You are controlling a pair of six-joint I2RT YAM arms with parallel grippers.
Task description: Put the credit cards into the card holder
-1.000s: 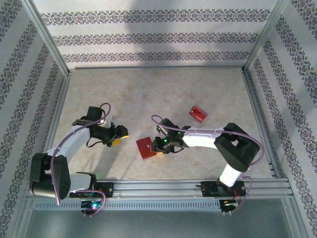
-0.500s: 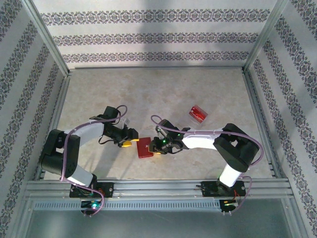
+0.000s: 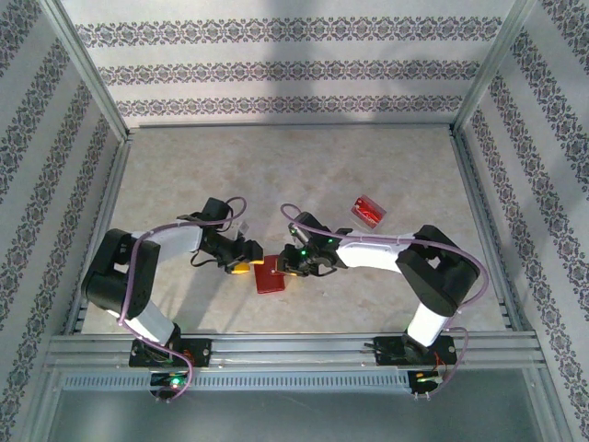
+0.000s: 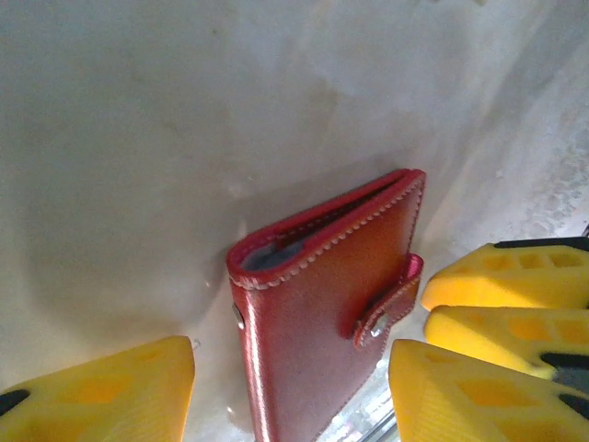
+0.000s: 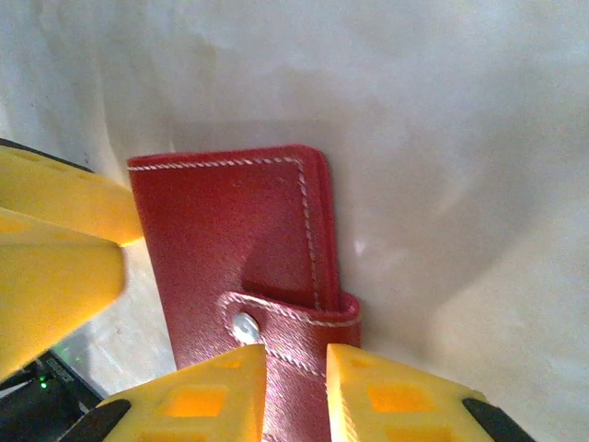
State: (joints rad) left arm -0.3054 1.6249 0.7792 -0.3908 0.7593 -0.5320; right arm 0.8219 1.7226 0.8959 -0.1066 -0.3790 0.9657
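The card holder (image 3: 270, 278) is a red folding wallet with its clasp tab snapped, lying flat near the table's front middle. My right gripper (image 5: 296, 354) is partly open over its clasp side, the tab (image 5: 304, 322) not pinched between the yellow fingers. My left gripper (image 4: 293, 354) stands open astride the card holder (image 4: 322, 304), a gap showing on each side; the grey inner sleeves show at its top. From above, the left gripper (image 3: 247, 265) and right gripper (image 3: 287, 269) flank it. The credit cards (image 3: 369, 214) show as a red patch to the back right.
The cards lie in a small clear plastic tray (image 3: 357, 204). Metal frame rails run along the table's front edge (image 3: 294, 345) and both sides. In the left wrist view the right gripper's yellow fingers (image 4: 515, 276) sit close beside my left one.
The left arm swung right until its jaws straddle the card holder, closing a little. The card holder still lies flat.
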